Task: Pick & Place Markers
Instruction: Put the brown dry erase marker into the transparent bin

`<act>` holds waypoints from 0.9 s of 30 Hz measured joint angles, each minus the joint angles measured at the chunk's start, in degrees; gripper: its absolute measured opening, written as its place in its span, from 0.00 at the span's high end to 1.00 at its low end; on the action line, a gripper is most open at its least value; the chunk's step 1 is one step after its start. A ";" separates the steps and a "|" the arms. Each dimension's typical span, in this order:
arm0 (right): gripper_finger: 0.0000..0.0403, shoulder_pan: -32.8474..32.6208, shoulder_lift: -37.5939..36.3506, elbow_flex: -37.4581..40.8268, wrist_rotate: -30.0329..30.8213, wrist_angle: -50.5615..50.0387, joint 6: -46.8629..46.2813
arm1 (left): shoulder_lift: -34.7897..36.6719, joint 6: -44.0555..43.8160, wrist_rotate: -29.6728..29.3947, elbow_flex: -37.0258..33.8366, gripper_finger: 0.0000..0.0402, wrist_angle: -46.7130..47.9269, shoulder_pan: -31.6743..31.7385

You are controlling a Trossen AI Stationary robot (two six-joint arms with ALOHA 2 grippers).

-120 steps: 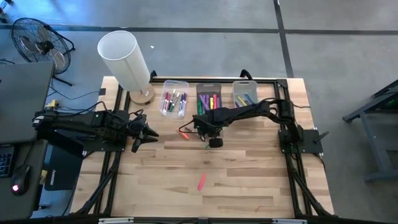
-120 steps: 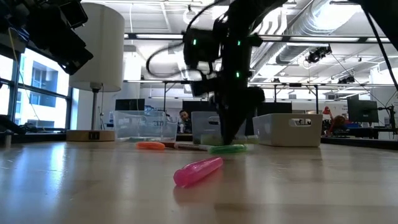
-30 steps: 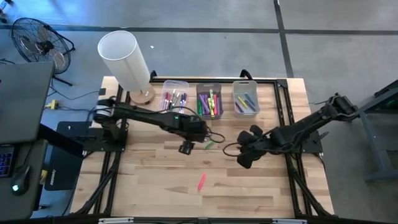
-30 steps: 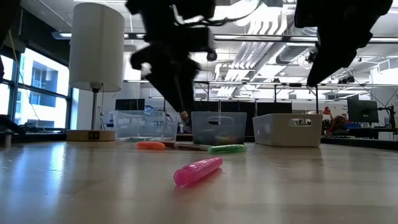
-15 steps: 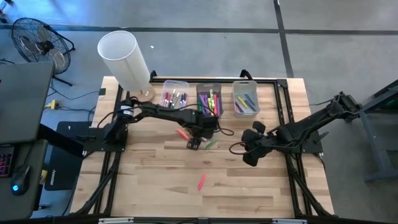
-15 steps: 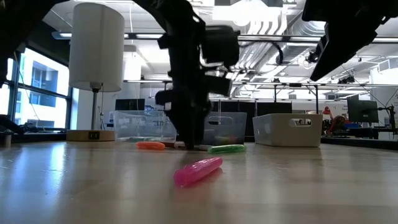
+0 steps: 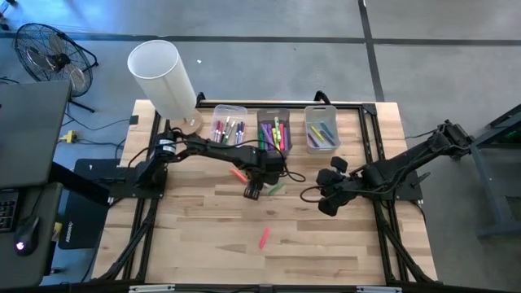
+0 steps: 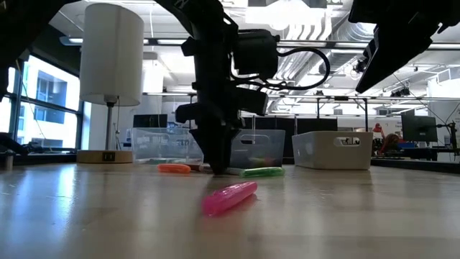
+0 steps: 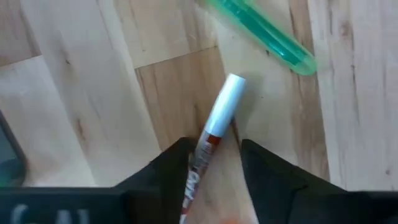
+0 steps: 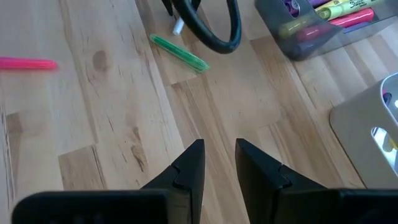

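The left gripper (image 9: 214,158) is low over the middle of the table (image 7: 326,244), and its two fingers (image 9: 168,165) stand on both sides of a white marker (image 9: 214,127). The marker lies between them on the wood; they are only around it and do not press it yet. Just beside its white end lies a green marker (image 9: 264,37), and an orange marker (image 8: 174,168) lies a little to the left. A pink marker (image 7: 264,238) lies alone on the near part of the table, well apart from the others.

The right gripper (image 10: 217,165) hangs above the table to the right of the middle, its fingers a little apart with nothing between them.

At the far edge stand three bins (image 7: 218,114) with more markers (image 7: 277,134) inside. A white lamp (image 7: 163,77) stands at the far left corner.
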State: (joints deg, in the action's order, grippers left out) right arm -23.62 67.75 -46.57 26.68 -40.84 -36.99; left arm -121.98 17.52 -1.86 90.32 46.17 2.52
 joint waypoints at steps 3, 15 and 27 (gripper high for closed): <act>0.80 0.00 0.00 0.00 -0.10 0.01 -0.02 | -0.01 -0.02 0.22 -0.02 0.73 0.00 -0.03; 0.81 -0.04 0.00 -0.02 -0.55 1.48 -0.07 | -0.12 -2.28 -0.36 -0.11 0.96 -3.49 -0.04; 0.80 -0.04 0.00 -0.04 -3.23 2.17 -0.17 | 2.58 -9.51 -0.36 -0.24 0.94 -6.70 0.04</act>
State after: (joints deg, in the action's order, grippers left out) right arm -23.66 67.75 -46.61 23.44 -38.67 -37.17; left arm -119.41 8.01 -2.21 90.08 39.48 2.57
